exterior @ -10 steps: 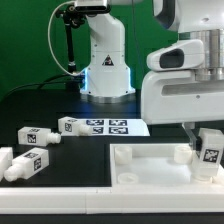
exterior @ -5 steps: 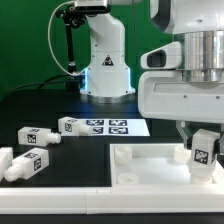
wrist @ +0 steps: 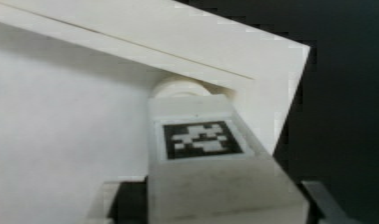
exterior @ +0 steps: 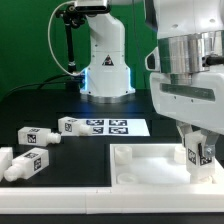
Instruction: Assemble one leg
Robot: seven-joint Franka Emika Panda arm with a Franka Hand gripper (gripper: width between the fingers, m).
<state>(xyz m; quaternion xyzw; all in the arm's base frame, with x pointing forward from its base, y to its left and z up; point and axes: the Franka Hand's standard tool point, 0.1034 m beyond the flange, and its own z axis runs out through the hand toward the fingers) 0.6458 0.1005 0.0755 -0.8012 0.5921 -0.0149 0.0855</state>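
My gripper (exterior: pixel 197 142) is shut on a white leg (exterior: pixel 198 155) with a square marker tag and holds it upright over the near right corner of the large white square panel (exterior: pixel 150 165). In the wrist view the leg (wrist: pixel 200 140) fills the space between my dark fingers (wrist: pixel 129 200), and its narrow end meets the panel's corner socket (wrist: pixel 182 88). Four more legs lie at the exterior view's left: one (exterior: pixel 70 126) beside the marker board, one (exterior: pixel 33 137) further left, one (exterior: pixel 22 165) near the front, one partly cut off at the left edge.
The marker board (exterior: pixel 112 127) lies flat behind the panel. The arm's white base (exterior: pixel 105 60) stands at the back centre. The table is black, with a white strip along its front edge (exterior: pixel 60 192).
My gripper and the leg have shifted slightly toward the exterior view's left, and the wrist has turned, over the panel's corner. The loose legs have not moved.
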